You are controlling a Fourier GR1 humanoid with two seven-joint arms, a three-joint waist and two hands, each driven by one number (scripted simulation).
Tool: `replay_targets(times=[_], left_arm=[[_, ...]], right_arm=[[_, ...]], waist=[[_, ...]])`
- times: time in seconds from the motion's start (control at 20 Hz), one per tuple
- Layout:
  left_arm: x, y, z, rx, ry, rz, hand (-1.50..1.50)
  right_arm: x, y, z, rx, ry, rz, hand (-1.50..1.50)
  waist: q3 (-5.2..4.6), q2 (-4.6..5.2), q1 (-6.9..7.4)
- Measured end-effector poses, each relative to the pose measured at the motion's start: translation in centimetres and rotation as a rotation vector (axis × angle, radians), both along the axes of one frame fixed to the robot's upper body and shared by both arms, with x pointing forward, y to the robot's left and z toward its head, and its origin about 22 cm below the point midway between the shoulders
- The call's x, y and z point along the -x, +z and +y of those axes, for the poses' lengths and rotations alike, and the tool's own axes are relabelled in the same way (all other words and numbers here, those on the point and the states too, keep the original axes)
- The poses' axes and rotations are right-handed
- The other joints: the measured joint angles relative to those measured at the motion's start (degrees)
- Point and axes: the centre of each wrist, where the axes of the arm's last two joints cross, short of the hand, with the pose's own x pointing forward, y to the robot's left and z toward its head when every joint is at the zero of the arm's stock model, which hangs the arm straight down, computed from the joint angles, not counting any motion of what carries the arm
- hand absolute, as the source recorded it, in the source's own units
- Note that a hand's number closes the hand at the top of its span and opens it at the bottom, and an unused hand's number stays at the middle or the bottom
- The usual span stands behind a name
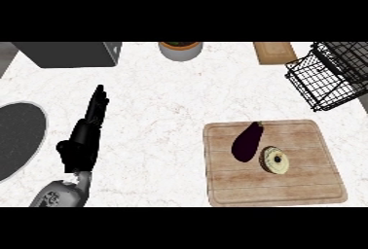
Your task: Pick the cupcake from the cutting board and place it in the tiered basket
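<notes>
White marbled surface [158, 97] below you, board [302, 187] at lower right, basket [327, 80] at the far right edge. The cupcake [275, 160] sits mid-board, just beside a dark eggplant [247, 141]. Your left hand [84, 133] rests at left, fingers straight, holding nothing; no right hand showing. Come at the cupcake from its right side, away from the eggplant; open room lies between board and basket.
</notes>
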Motion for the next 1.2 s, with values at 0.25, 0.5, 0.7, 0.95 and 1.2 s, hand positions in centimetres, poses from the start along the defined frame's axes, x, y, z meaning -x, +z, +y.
replay_targets(times=[0.25, 0.5, 0.7, 0.95, 1.2], left_arm=[[-0.2, -0.1, -0.5, -0.001, -0.018, -0.004, 0.0], [-0.5, 0.4, -0.8, 0.004, -0.029, -0.004, 0.0], [-0.4, 0.3, -1.2, 0.004, -0.039, -0.004, 0.0], [-0.7, 0.4, -1.0, 0.004, -0.043, -0.007, 0.0], [-0.5, -0.1, -1.1, 0.006, -0.033, -0.005, 0.0]], right_arm=[[1.0, 1.6, 5.3, 0.131, -0.046, 0.062, -1.5], [1.2, 2.0, 8.9, 0.175, -0.076, 0.116, -1.5], [0.6, 2.2, 10.3, 0.216, -0.089, 0.165, -1.5], [0.0, 1.9, 12.0, 0.273, -0.1, 0.244, -1.5], [0.0, 1.6, 12.8, 0.324, -0.114, 0.298, -1.5]], waist=[[0.09, 0.25, 1.2], [0.18, 0.4, 2.15], [0.21, 0.45, 2.45], [0.23, 0.47, 2.5], [0.26, 0.39, 2.14]])
